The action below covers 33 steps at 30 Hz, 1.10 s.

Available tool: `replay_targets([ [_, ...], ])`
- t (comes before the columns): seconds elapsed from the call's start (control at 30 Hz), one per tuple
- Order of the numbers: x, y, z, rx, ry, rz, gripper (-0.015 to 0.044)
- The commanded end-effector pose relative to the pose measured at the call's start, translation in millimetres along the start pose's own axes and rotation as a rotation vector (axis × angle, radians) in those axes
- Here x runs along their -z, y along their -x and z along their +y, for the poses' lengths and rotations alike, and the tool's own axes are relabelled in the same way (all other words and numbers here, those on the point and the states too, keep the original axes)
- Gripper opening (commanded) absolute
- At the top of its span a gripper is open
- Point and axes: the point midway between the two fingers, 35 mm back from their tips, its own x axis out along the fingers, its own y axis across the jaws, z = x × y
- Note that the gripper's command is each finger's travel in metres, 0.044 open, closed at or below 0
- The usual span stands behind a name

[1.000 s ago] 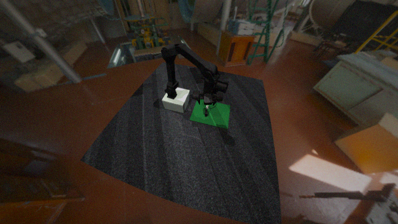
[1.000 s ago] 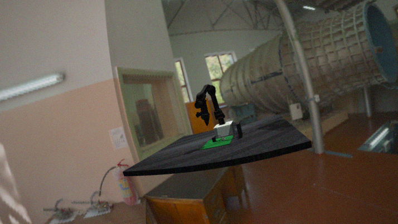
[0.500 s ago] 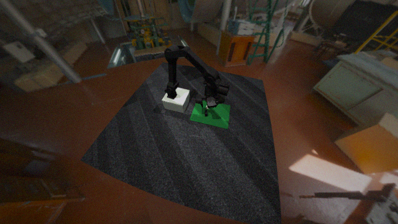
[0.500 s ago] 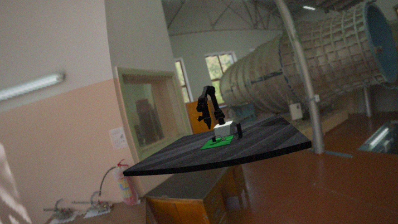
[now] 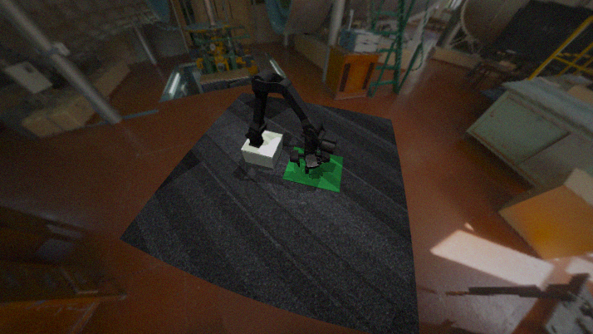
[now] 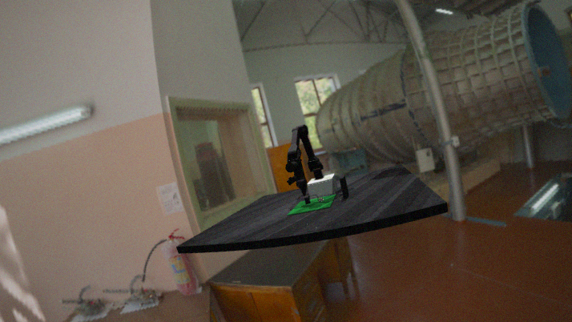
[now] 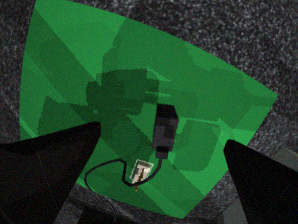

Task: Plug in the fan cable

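Gripper [image 7: 156,163] spread wide, holding nothing; we see it poised over the green board [image 7: 60,50], plug [image 7: 164,125] below between the fingers, untouched

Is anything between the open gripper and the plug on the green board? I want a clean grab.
Nothing visible does. In the wrist view the plug lies on the green board, uncovered between the open gripper fingers.

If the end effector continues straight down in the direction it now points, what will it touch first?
Most likely the black plug lying on the green board, which sits between the open fingers of the end effector in the wrist view. Depth is unclear, so the board surface beside the plug could come first.
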Motion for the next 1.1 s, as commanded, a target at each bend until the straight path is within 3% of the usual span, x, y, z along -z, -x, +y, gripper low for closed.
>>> replay_targets([
  [0.0,2,-8,-1,0.004,0.006,0.008,0.044],
  [1.0,2,-50,-3,0.004,0.006,0.008,0.044],
  [1.07,1,-47,-2,0.005,0.0,0.002,0.0387],
])
